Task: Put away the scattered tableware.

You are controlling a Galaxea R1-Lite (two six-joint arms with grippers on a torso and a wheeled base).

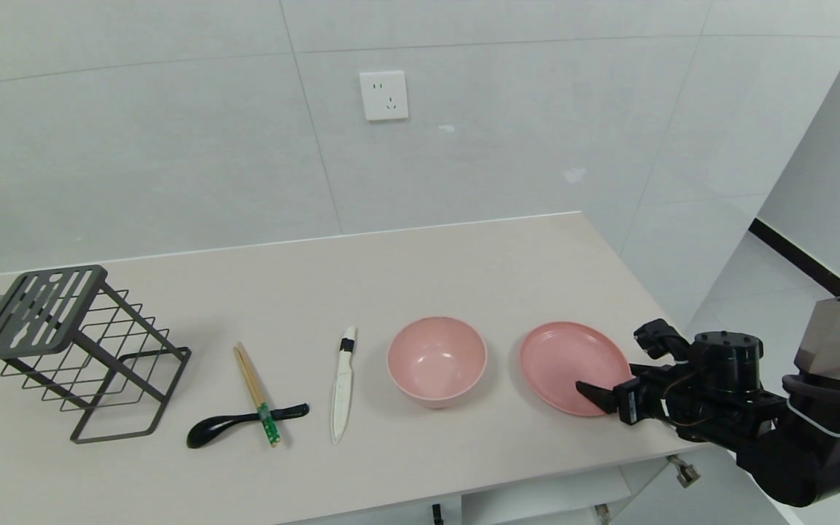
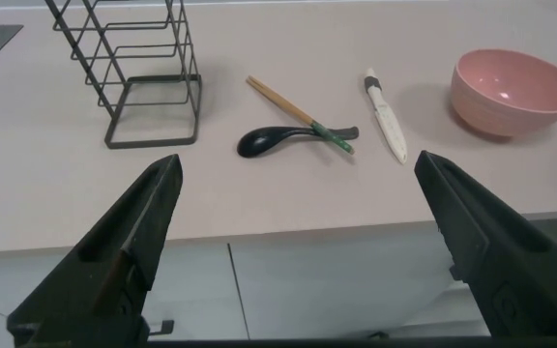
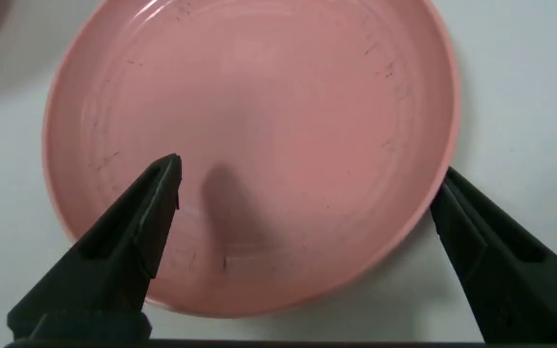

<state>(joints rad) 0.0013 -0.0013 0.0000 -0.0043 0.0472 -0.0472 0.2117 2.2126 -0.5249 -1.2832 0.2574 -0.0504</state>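
I judged nothing put away yet: plate point(image 1: 573, 364), bowl point(image 1: 437, 359), knife point(image 1: 342, 386), chopsticks point(image 1: 254, 386) and spoon point(image 1: 230, 424) lay along the table's point(image 1: 464, 262) front edge, rack point(image 1: 77, 343) at its left end. My right gripper point(image 3: 307, 176) hung open over the plate; my left gripper point(image 2: 298, 164) was open too.

On the desk point(image 1: 391, 270) before me I count one black wire rack point(image 1: 77, 350), two wooden chopsticks point(image 1: 256, 394) lying as a pair, one black spoon point(image 1: 205, 432), one white knife point(image 1: 343, 383), one pink bowl point(image 1: 437, 359) and one pink plate point(image 1: 566, 361). Behind them is one wall socket point(image 1: 383, 95).
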